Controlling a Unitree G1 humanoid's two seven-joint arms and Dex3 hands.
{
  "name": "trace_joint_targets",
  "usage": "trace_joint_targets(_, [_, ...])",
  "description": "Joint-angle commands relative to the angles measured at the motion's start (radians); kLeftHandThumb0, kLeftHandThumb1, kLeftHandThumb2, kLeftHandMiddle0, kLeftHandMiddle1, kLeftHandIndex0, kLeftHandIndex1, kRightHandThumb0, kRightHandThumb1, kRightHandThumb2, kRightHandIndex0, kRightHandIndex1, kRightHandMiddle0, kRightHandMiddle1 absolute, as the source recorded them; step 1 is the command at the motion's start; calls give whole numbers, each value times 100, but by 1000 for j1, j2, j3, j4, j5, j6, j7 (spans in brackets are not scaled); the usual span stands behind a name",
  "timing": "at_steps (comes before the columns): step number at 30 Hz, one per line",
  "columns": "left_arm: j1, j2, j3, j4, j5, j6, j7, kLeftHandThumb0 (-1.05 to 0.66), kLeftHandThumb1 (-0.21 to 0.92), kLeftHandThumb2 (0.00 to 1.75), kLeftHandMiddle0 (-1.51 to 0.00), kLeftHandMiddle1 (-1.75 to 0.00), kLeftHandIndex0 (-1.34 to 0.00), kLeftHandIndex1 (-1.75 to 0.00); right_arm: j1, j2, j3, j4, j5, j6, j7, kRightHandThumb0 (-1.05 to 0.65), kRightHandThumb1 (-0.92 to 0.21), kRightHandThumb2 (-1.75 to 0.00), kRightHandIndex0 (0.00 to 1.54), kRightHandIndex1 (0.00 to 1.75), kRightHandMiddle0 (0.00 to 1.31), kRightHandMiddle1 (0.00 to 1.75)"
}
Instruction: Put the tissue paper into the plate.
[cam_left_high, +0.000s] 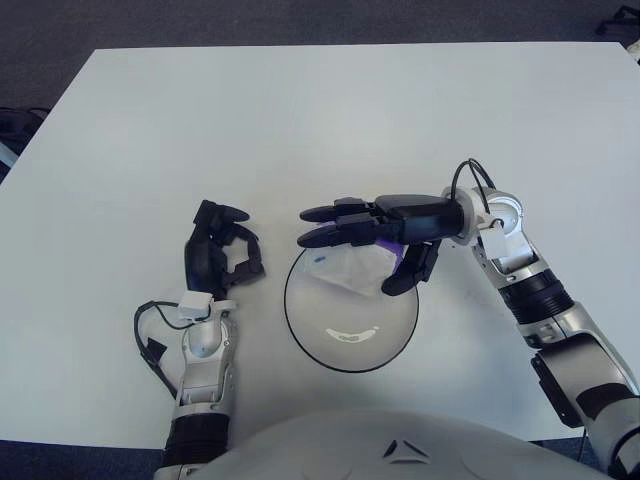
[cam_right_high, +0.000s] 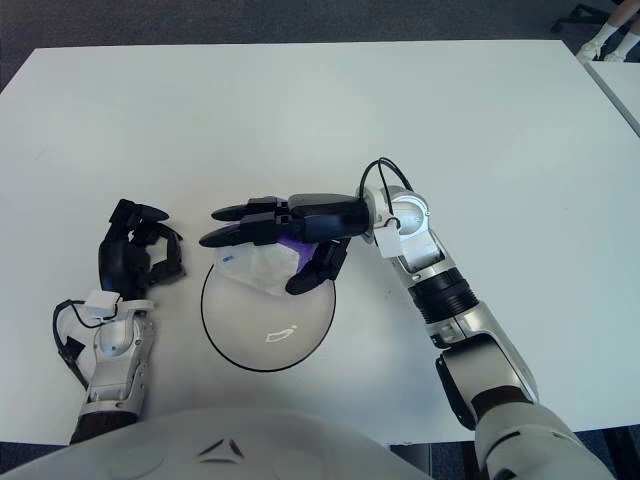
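Observation:
The tissue paper pack (cam_left_high: 352, 270), white with a purple edge, is in my right hand above the far part of the round white plate with a dark rim (cam_left_high: 350, 368), near the table's front edge. My right hand (cam_left_high: 350, 252) holds it from the right. Its fingers stretch out straight to the left above the pack and its thumb points down at the pack's right edge; the hand looks open. Part of the pack is hidden under the fingers. My left hand (cam_left_high: 222, 252) shows to the left of the plate, its fingers curled and holding nothing.
The plate stands on a large white table (cam_left_high: 300, 120). Dark floor shows beyond the table's far edge and left side. My own body fills the bottom of the view.

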Motion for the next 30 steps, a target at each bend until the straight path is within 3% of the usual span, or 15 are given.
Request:
trace_joint_targets(1, [52, -12, -1, 88, -2, 38, -3, -1, 27, 135, -67, -165, -43, -175, 10, -23, -3, -16, 32, 34, 30, -105, -92, -96, 0, 0, 0, 0])
trace_joint_targets(15, [53, -12, -4, 81, 32, 51, 21, -1, 22, 140, -72, -162, -48, -175, 38, -42, -53, -81, 88, 136, 37, -105, -92, -98, 0, 0, 0, 0])
trace_joint_targets(21, [48, -10, -3, 87, 39, 57, 26, -1, 21, 141, -72, -162, -48, -175, 41, -29, -65, -51, 73, 103, 45, -105, -92, -89, 0, 0, 0, 0])
trace_joint_targets(27, [51, -9, -6, 78, 40, 64, 21, -1, 22, 140, -72, -162, -47, -175, 82, -79, -99, -85, 166, 165, 98, -105, -92, -86, 0, 0, 0, 0])
trace_joint_targets(30, [53, -5, -8, 82, 46, 42, 19, -1, 22, 141, -72, -163, -46, -175, 187, -76, -115, 44, 91, 22, 100, -105, -92, -86, 0, 0, 0, 0])
